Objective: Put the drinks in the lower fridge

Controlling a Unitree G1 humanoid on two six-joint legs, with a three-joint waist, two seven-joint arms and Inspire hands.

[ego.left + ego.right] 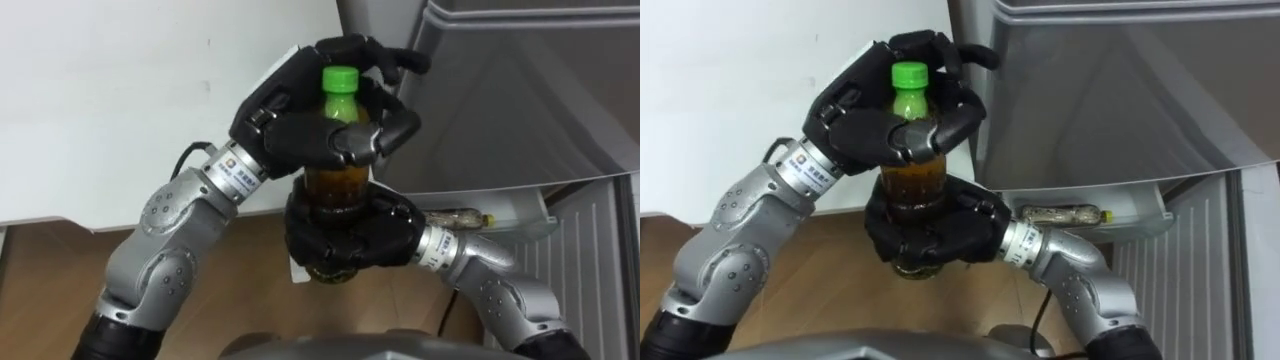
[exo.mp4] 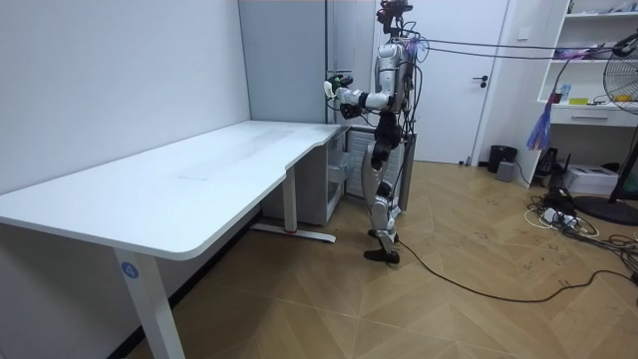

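To the left of the left robot hand lies the white surface (image 1: 90,100). The left robot hand (image 1: 300,130) is partly curled round the shoulder and neck of a tea bottle (image 1: 336,184), just under its green cap (image 1: 340,80). The bottle is held upright between the two hands, in front of the robot's chest, and amber liquid can be seen in it. Directly beneath, the right robot hand (image 1: 350,238) is wrapped shut round the bottle's base. To the right of that hand, what appears to be a second bottle (image 1: 458,216) is seen lying on its side in a white door shelf (image 1: 525,212) of the grey fridge (image 1: 520,100). The held bottle is judged to be thin plastic: fairly heavy while full, stiff at neck and base, likely to give if squeezed at mid-body, and smooth enough that slipping is to be guarded against. The shoulder or the base is judged the better place to be gripped. No writing can be read on it.
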